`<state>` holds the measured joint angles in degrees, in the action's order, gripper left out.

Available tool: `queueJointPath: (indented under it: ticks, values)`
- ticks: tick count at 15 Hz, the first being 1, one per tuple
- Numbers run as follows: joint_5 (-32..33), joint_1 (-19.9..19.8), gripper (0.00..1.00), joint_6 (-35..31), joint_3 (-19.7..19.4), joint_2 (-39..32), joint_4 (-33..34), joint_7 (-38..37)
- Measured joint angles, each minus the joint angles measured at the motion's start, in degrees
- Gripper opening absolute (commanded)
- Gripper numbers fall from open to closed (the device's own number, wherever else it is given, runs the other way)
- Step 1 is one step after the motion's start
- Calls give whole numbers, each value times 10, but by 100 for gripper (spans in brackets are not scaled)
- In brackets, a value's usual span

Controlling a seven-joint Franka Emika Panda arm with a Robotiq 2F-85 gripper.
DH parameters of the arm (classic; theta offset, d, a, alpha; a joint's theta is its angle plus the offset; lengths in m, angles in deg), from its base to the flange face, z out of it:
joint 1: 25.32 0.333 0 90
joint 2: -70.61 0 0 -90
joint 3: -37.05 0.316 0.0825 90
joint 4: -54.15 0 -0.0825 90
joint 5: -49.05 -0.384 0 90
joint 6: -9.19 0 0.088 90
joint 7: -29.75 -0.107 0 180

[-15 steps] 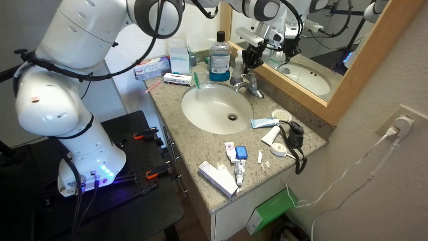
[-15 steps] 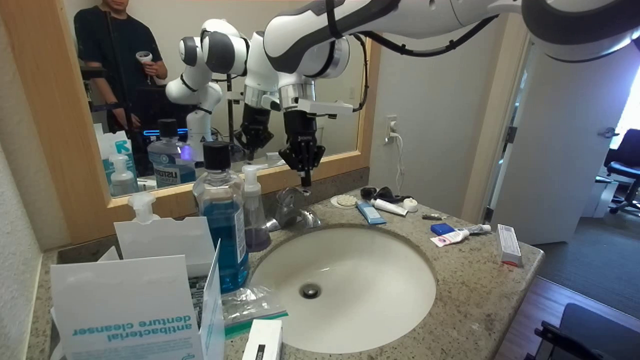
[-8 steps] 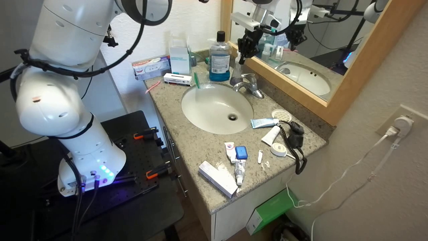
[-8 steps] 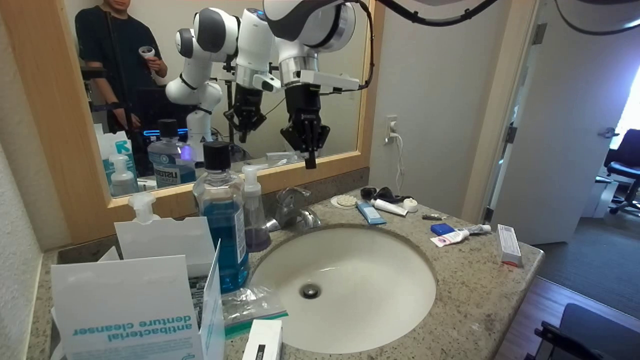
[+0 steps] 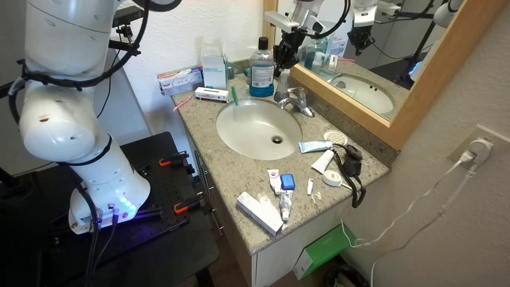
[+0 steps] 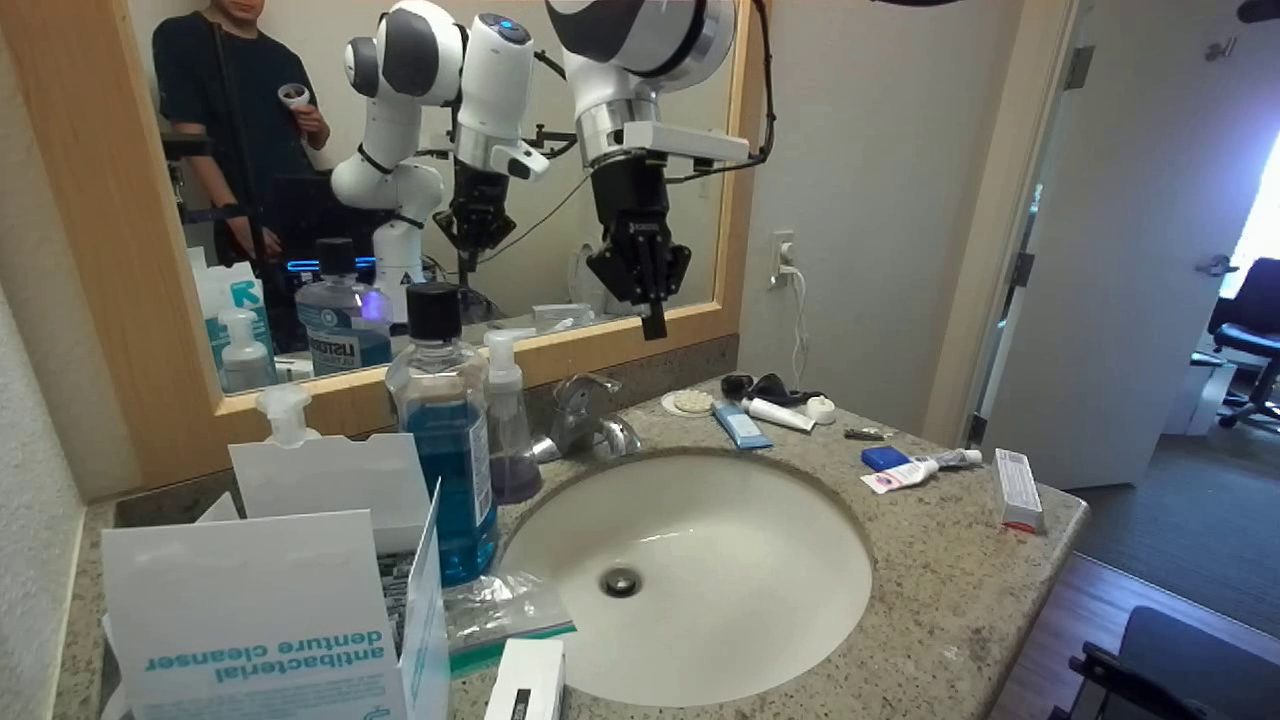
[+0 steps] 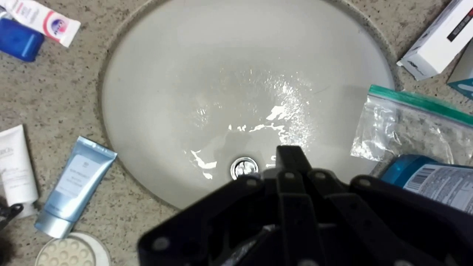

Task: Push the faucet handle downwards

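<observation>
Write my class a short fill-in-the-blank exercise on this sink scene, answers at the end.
The gripper has its jaws ____ (open or shut).
It is ____ (touching or apart from) the faucet handle.
The black-capped bottle holds liquid coloured ____.
The clear bag has a strip coloured ____.
Missing words: shut; apart from; blue; green.

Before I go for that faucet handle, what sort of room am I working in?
Most likely a bathroom: there is a white sink basin, a large wood-framed mirror, and an open box printed "antibacterial denture cleanser".
</observation>
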<state>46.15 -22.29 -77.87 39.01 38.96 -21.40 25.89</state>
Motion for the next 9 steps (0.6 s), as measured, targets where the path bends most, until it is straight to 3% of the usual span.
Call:
queueJointPath:
  ticks: [9]
  values:
    - [-5,22,0,12,6,96,-144,-10]
